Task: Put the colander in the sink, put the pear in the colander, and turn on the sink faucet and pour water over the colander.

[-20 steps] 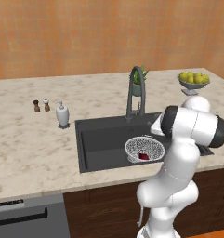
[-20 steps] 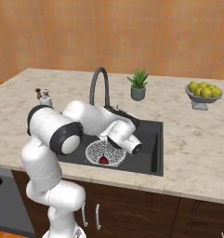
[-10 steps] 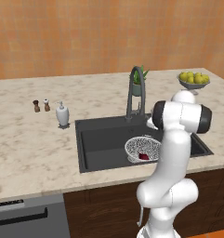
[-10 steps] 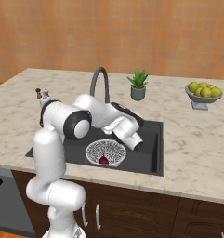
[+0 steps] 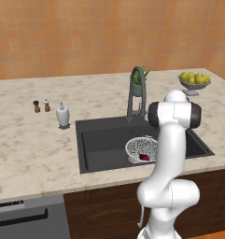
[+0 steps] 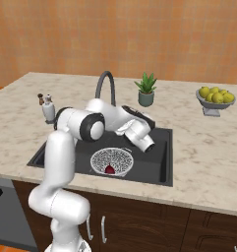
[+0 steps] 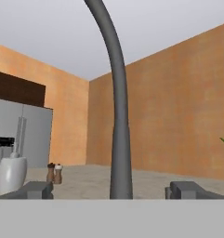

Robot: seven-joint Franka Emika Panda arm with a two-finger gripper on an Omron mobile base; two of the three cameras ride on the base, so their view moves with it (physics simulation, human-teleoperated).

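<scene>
Colander (image 6: 111, 161) sits in the sink (image 6: 159, 165) with the pear (image 6: 110, 169) inside it, so what's left is the faucet (image 7: 117, 116).

Pincer (image 7: 111, 189) is empty, jaws fully apart, tips level either side of the faucet stem. The stem stands dead ahead of the pincer, centred between the tips but not yet between them as far as I can tell. Colander and pear lie below and behind the pincer, toward the front of the basin.

Step in hand, as I read it: reach the faucet control and turn water on. No handle is visible in the hand view, so I can't tell where it is. Advice: find the lever before closing in, push with one tip rather than clamp the stem, and approach slowly to avoid hitting the gooseneck.

Faucet long axis runs upright ahead of the pincer, then arches over at the top. In the right base view the spout bends toward the basin; its outlet is hidden behind the arm. It may need swinging to land water on the colander.
</scene>
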